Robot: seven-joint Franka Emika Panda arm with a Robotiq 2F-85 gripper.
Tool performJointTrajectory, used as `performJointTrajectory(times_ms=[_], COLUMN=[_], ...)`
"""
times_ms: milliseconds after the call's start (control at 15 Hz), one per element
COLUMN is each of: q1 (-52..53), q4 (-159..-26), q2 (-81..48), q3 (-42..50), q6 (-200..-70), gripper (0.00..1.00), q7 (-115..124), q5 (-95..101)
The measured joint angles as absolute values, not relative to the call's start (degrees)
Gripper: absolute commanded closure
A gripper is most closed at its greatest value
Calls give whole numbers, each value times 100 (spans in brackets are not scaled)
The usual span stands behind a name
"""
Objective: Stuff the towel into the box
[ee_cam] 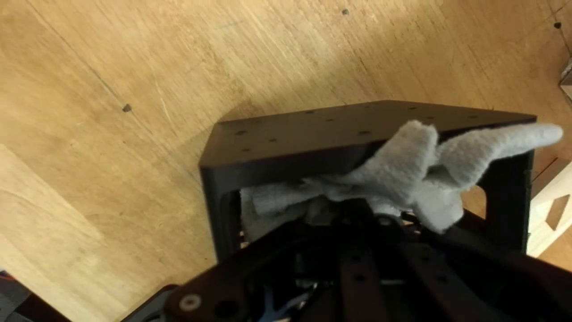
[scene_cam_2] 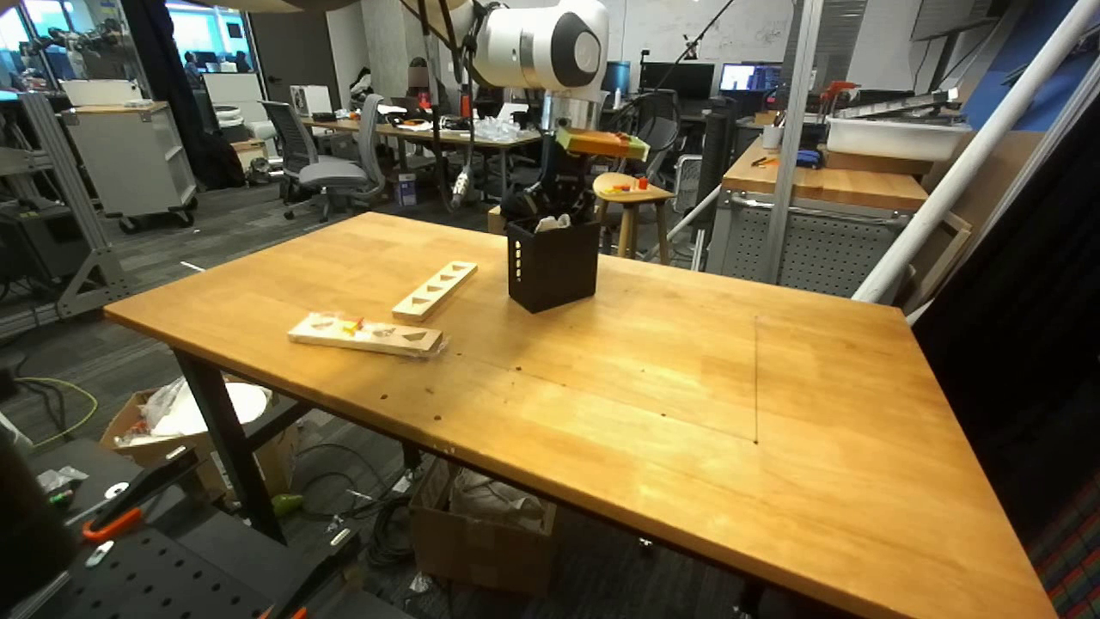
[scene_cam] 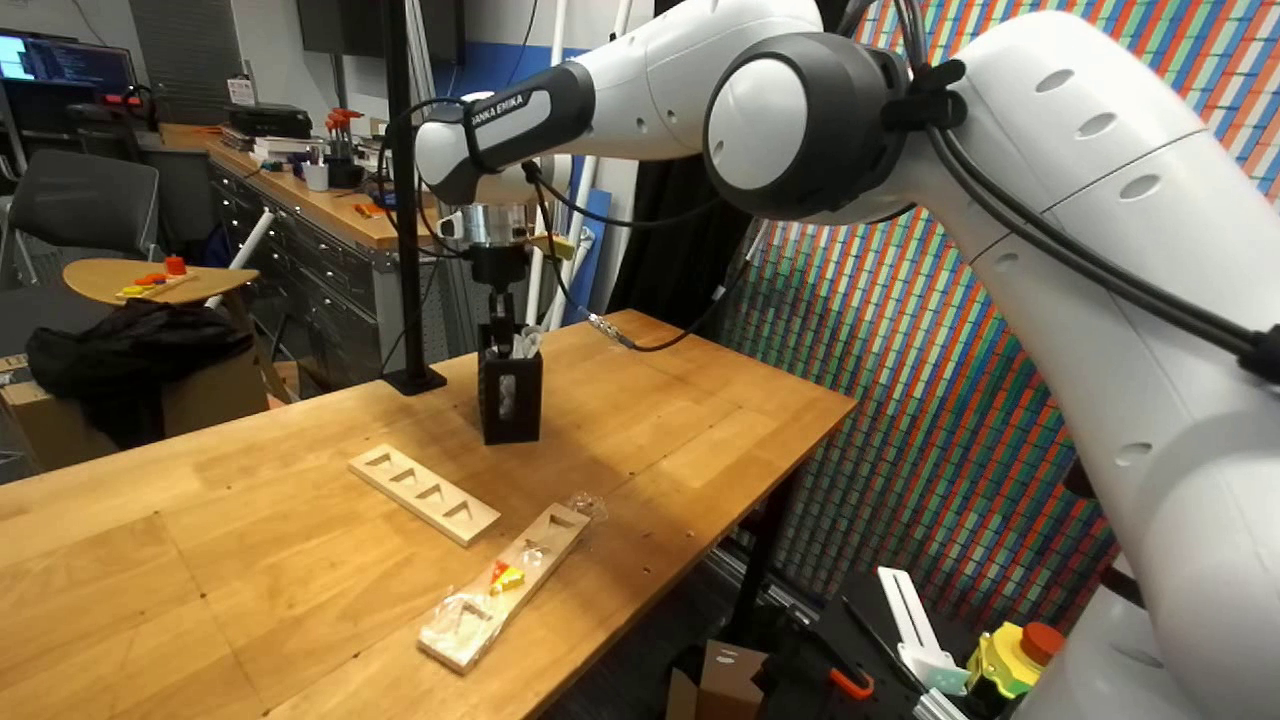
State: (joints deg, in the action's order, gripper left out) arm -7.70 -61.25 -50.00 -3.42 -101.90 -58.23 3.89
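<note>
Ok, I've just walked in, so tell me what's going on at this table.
A robot arm has its gripper at the mouth of a black box, apparently stuffing in a white towel. Part of the towel is inside; two folds poke up out of the box. The gripper is shut, with its fingers right at the towel. A wooden board and a plastic-wrapped one also lie on the table.

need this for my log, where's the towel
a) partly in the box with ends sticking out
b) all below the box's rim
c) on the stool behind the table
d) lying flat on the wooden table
a, since in the wrist view the towel sits partly inside the black box while loose ends stick out past its rim.
</note>
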Motion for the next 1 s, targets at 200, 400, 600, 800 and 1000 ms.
performJointTrajectory(times_ms=[200,400,600,800,1000], q1=[-761,-754,-754,-754,-737], q4=[-6126,-6138,-6213,-6374,-6602], q2=[-4827,-4557,-4275,-4077,-3979], q3=[-275,-175,-71,-19,-20], q6=[-10182,-10172,-10167,-10167,-10171], gripper=[98,98,98,98,98], q7=[-5809,-5760,-5686,-5591,-5482], q5=[512,710,881,932,944])
